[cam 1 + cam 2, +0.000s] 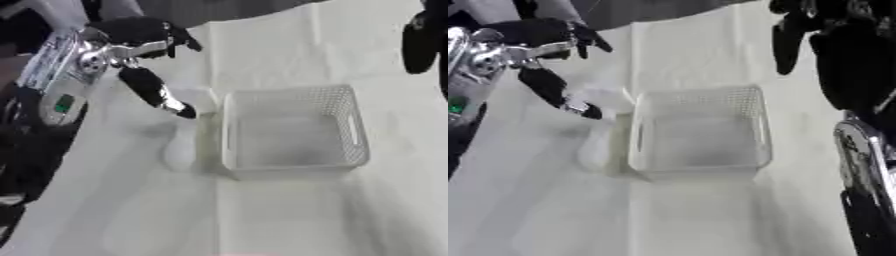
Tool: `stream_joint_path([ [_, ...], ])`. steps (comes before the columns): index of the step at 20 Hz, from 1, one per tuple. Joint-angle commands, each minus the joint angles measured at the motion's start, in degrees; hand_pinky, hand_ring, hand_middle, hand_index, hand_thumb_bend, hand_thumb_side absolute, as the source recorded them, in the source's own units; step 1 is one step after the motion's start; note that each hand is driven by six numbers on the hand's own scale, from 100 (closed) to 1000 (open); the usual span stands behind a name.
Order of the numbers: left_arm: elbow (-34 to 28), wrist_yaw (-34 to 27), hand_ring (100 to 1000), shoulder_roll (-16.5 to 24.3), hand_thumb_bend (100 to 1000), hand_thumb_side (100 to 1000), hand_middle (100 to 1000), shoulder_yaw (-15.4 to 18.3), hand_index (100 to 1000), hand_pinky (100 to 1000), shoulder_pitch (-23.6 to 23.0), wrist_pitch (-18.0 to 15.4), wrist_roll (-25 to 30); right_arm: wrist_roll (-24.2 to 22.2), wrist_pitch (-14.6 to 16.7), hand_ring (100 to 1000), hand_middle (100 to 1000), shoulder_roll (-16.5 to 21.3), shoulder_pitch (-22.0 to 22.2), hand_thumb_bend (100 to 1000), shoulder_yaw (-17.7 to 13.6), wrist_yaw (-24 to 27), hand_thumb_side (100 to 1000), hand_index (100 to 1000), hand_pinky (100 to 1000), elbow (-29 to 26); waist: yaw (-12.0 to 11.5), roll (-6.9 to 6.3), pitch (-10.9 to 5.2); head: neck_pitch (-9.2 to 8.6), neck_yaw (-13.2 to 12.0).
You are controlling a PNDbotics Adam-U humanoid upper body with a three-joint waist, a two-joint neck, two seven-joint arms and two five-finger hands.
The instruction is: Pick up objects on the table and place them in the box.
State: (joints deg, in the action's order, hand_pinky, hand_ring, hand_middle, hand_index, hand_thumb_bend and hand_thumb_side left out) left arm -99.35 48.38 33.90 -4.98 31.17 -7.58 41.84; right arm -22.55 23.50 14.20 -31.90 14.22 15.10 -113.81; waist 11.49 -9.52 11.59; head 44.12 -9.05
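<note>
Box: white perforated basket [350, 131], handle slots in the side walls, standing on the white cloth-covered table [289, 220] a little toward 3 o'clock of the view centre. Interior looks bare; I see nothing lying in it.

Left hand: left hand [144, 55] up at 10–11 o'clock, just off the basket's 10 o'clock corner. One finger reaches down toward that corner, the others are spread above. Relaxed and extended, closed around nothing that I can make out.

Object near left hand: a pale, see-through shape [604, 96] lies on the cloth by the lowered fingertip, at the basket's 10 o'clock side. Too faint to name; whether the fingertip touches it cannot be told.

Right hand: right hand [794, 35] at 1 o'clock, hanging above the table beyond the basket's far edge. Fingers point up, nearly straight, carrying nothing.

Other objects: none that I can make out on the cloth.

Progress (judgement): early stage. Nothing placed in the box, neither hand holding anything.

Remaining (judgement): grasp the pale item by the left hand, lift it over the near wall, let it go inside.
</note>
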Motion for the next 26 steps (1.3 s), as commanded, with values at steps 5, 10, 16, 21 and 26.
stream_joint_path([
  [5,1.7,0.8,697,-0.8,925,703,827,0.6,918,510,1.0,0.4,-0.2,-0.7,-0.1,310,612,0.1,-1.1,100,0.1,0.0,991,808,192,-0.8,0.3,-0.15,-0.18,-0.01,0.6],
  [10,2.7,1.0,709,-2.7,915,710,827,0.1,918,510,0.2,0.7,-0.3,-1.0,-0.1,310,611,0.1,-1.2,100,0.2,0.0,999,808,192,-0.8,0.2,-0.20,0.15,-0.01,0.5],
  [16,4.1,1.6,708,-4.5,921,696,815,-0.9,908,506,-1.7,0.4,-0.3,-1.1,0.0,319,609,-0.1,-1.7,100,0.2,0.2,1000,805,193,-0.8,0.6,-0.05,0.67,-0.01,0.0],
  [21,5.8,1.5,715,-6.1,886,716,812,-1.4,902,498,-2.6,0.1,-0.4,-1.1,0.1,322,610,-0.2,-2.1,100,0.2,0.4,1000,804,193,-0.8,0.9,0.22,1.01,-0.01,-0.3],
  [26,7.8,1.6,762,-8.9,898,674,834,-1.6,929,548,-2.9,0.2,0.8,-1.1,0.0,323,610,-0.3,-2.2,100,0.2,0.5,999,805,190,-0.8,0.7,0.40,1.20,-0.01,-0.2],
])
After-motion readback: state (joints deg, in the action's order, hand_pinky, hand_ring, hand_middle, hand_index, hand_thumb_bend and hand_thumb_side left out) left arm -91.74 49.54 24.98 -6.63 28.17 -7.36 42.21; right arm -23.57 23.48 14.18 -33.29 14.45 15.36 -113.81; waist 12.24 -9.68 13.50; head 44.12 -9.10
